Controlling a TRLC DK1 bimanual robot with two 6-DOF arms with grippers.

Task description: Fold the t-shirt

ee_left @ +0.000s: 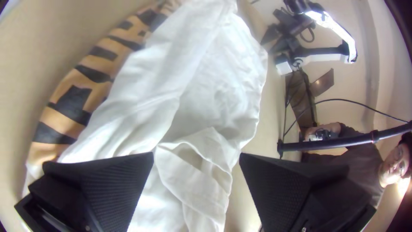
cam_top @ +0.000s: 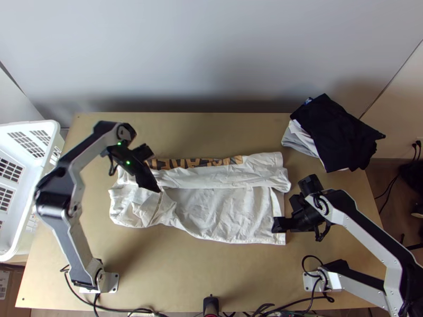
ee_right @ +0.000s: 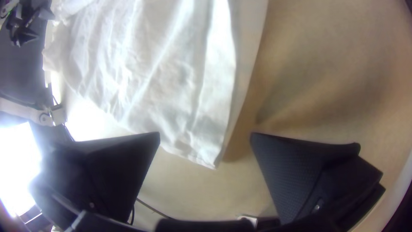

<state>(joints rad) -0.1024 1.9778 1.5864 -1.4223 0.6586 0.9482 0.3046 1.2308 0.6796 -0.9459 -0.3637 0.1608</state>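
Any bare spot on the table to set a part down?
Two patches of table: near middle, between the t-shirt and the arm bases; and the far strip behind the t-shirt, left of the clothes pile. Crowded: the t-shirt's left end, under the left hand, and its near right corner, at the right hand.

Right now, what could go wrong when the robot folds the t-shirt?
The white t-shirt is crumpled at the end by the left hand, so that part might fold up lumpy. The right hand is open near a corner, so it could pinch too little cloth and let it slip.
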